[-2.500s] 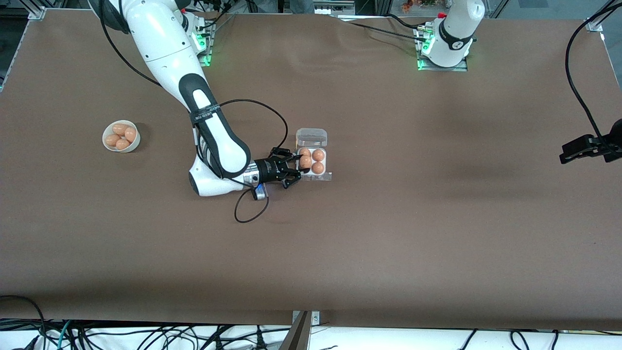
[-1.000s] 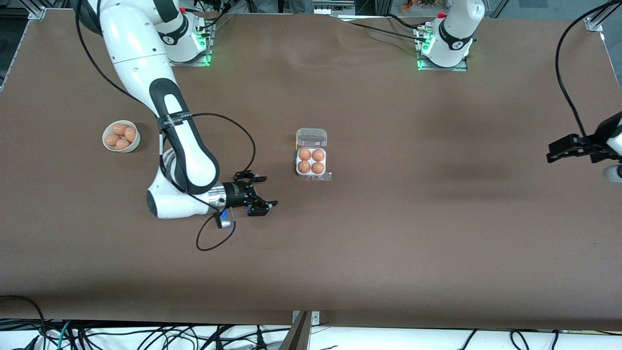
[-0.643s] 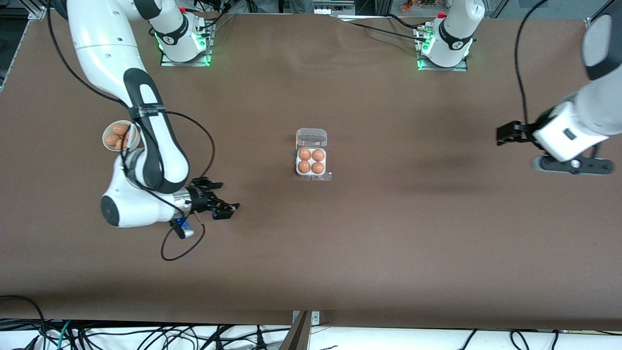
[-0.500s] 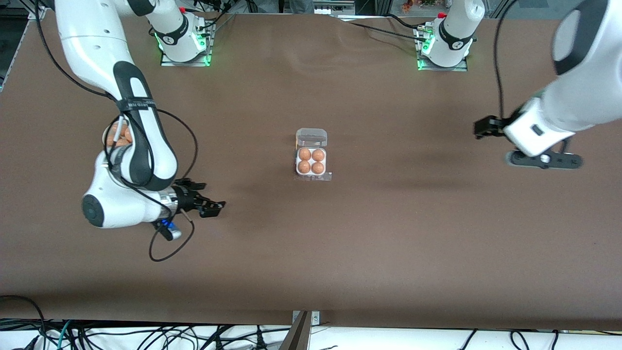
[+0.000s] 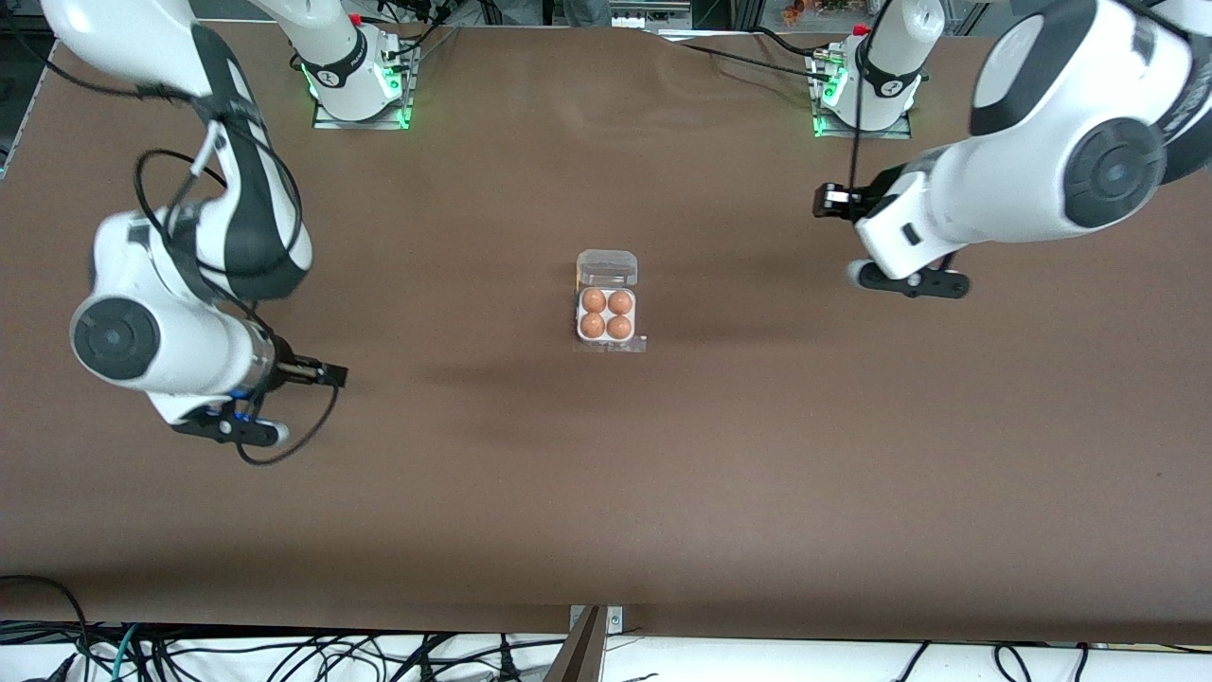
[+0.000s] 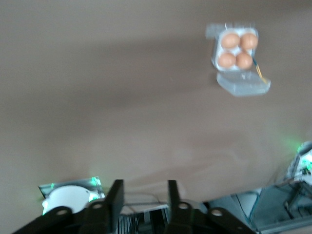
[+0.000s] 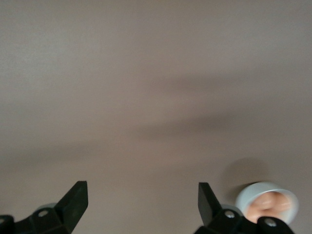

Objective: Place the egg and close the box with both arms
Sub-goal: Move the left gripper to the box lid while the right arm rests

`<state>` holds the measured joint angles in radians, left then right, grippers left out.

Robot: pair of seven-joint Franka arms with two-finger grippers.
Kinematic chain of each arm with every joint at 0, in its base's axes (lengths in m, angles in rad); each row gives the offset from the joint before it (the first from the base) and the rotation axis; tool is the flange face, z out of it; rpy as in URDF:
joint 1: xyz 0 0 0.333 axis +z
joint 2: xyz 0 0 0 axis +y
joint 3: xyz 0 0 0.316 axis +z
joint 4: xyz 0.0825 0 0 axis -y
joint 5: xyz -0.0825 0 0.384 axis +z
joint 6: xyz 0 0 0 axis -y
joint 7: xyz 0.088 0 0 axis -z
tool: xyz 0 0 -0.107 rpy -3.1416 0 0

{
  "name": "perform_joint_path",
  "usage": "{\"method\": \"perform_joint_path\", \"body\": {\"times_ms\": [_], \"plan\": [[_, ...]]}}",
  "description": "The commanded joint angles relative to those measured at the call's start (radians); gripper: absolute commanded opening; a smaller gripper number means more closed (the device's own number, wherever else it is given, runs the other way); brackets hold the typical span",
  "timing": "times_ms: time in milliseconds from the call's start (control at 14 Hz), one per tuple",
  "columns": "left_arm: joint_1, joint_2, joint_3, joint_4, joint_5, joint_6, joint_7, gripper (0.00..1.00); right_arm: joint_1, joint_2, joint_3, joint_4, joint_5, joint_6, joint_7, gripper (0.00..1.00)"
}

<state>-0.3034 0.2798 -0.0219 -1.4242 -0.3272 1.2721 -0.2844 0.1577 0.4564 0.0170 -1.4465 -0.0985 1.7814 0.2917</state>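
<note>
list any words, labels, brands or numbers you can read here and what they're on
No text can be read at this moment.
The egg box has a clear lid and a white tray, with no print showing.
The four eggs in it are plain.
Both arms show only white shells and black bands; any marking is too small to read.
The left claw and right claw are plain black.

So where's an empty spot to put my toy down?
Bare table runs between the egg box and the front camera's edge, and between the box and each gripper: right, left. The bowl of eggs sits under the right arm.
</note>
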Motion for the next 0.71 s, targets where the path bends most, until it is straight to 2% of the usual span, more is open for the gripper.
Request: {"method": "perform_joint_path", "body": {"times_ms": [0, 71, 286, 429, 643], "plan": [[-0.109, 0.071, 0.007, 0.021, -0.026, -0.023, -0.065, 0.14, -0.067, -0.302, 0.040, -0.299, -0.046, 0.119, -0.060, 1.00], [-0.144, 0.102, 0.007, 0.025, -0.056, -0.023, -0.090, 0.09, -0.073, -0.342, 0.038, -0.302, -0.040, 0.098, -0.060, 1.00], [-0.178, 0.202, 0.007, 0.031, -0.180, -0.020, -0.163, 0.08, -0.096, -0.415, 0.032, -0.267, -0.017, -0.003, -0.060, 1.00], [-0.194, 0.251, 0.005, 0.031, -0.219, -0.017, -0.165, 0.08, -0.130, -0.427, 0.021, -0.206, 0.041, -0.098, -0.062, 1.00], [-0.256, 0.320, 0.007, 0.036, -0.248, 0.015, -0.167, 0.08, -0.136, -0.444, -0.015, -0.161, 0.052, -0.145, -0.101, 1.00]]}}
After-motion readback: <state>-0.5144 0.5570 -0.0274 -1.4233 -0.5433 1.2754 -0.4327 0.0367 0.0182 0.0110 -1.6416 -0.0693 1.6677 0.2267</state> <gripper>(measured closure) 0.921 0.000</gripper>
